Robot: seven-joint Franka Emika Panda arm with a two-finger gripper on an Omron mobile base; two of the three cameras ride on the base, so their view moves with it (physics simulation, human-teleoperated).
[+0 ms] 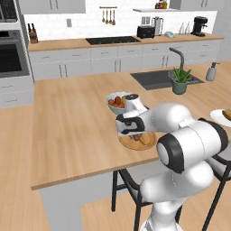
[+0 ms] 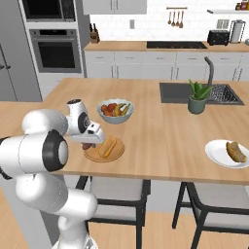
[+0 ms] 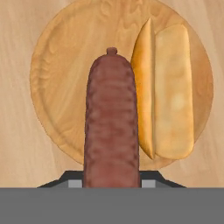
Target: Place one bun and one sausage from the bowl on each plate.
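Hovering over the wooden plate (image 3: 52,78), the gripper (image 3: 112,183) was clamped on a sausage (image 3: 112,127). Its long axis ran parallel to the bun (image 3: 168,87) just beside it, plate directly beneath.

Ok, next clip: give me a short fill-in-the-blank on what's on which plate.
1. The gripper holds a ____ over the wooden plate.
2. The bun on the wooden plate is coloured ____.
3. The white plate holds one ____.

Missing: sausage; yellow-orange; bun
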